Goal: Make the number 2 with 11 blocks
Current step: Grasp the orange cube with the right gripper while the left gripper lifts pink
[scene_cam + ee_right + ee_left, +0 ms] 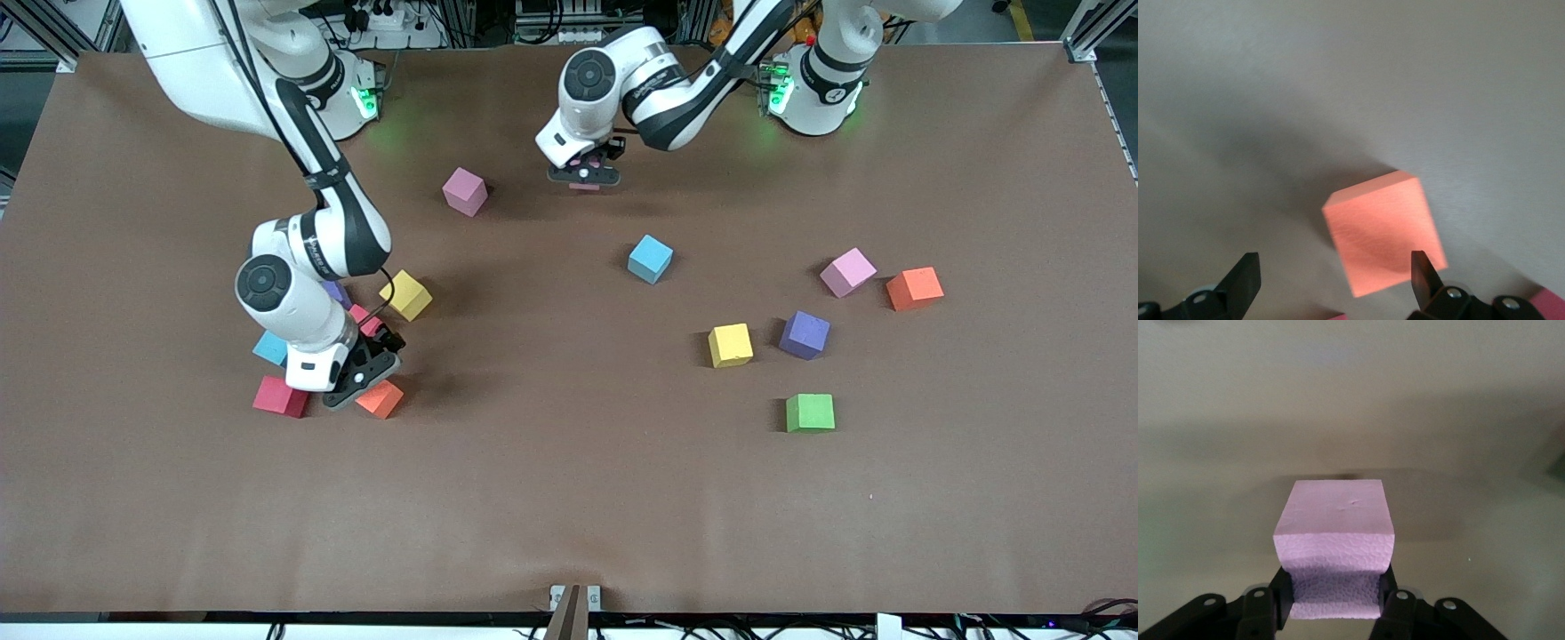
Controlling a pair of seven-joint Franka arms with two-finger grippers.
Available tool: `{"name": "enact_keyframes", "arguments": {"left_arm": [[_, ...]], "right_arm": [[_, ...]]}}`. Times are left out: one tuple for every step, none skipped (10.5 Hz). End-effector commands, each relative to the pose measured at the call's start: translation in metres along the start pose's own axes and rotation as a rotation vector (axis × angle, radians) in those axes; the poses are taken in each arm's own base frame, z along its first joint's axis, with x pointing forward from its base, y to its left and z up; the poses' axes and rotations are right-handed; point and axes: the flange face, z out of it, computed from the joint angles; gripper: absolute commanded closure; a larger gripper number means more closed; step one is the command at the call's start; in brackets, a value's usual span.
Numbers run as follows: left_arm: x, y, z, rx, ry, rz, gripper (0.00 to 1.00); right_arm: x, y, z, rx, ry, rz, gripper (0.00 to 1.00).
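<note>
Two grippers are in play. On the left gripper (1333, 603) the jaws are clamped on a pink block (1333, 543), pinching its lower part so the foam bulges slightly; it hangs over bare bench (569, 498) near the robots' bases, beside a second pink block (465, 191) lying toward the right arm's end. On the right gripper (1331, 280) the jaws stand wide apart and hold nothing; in the right wrist view an orange block (1383, 230) sits on the bench between and just ahead of the fingertips, untouched. Around that gripper lies a loose cluster: a red block (281, 396), a light blue block (270, 348) partly hidden by the arm, a yellow block (406, 294), and glimpses of purple and pink under the wrist. Toward the left arm's end, scattered and well apart, lie another light blue block (650, 259), a yellow one (730, 345), a purple one (805, 335), a green one (810, 412), a pink one (847, 271) and an orange one (915, 288). No row or column of the number 2 is recognisable yet; judged from this layout, the task is at an early stage, with nearly all eleven placements remaining.
</note>
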Motion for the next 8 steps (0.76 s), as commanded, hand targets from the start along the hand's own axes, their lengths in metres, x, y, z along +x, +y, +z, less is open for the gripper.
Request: {"name": "enact_keyframes", "arguments": {"left_arm": [[0.013, 0.014, 0.022, -0.004, -0.007, -0.03, 0.47], [0.016, 0.022, 0.029, -0.01, -0.003, -0.032, 0.47], [0.022, 0.027, 0.029, -0.02, -0.004, -0.037, 0.46], [0.023, 0.029, 0.029, -0.024, -0.005, -0.04, 0.46], [0.025, 0.029, 0.032, -0.023, -0.013, -0.046, 0.45], [0.025, 0.029, 0.033, -0.023, -0.013, -0.048, 0.43], [0.025, 0.03, 0.037, -0.019, -0.017, -0.047, 0.35], [0.024, 0.03, 0.038, -0.017, -0.018, -0.042, 0.34]], "right_arm": [[-0.015, -0.006, 0.002, 0.006, -0.005, -0.058, 0.0], [-0.022, -0.007, 0.009, -0.016, 0.024, -0.065, 0.0], [-0.023, -0.006, 0.013, -0.043, 0.064, -0.077, 0.0], [-0.022, -0.005, 0.017, -0.046, 0.065, -0.081, 0.0], [-0.025, 0.007, 0.016, -0.049, 0.061, -0.106, 0.0], [-0.024, 0.021, 0.009, -0.047, 0.054, -0.175, 0.0], [-0.02, 0.036, -0.004, -0.013, 0.015, -0.182, 0.0], [-0.013, 0.04, -0.019, 0.026, -0.023, -0.178, 0.0]]}}
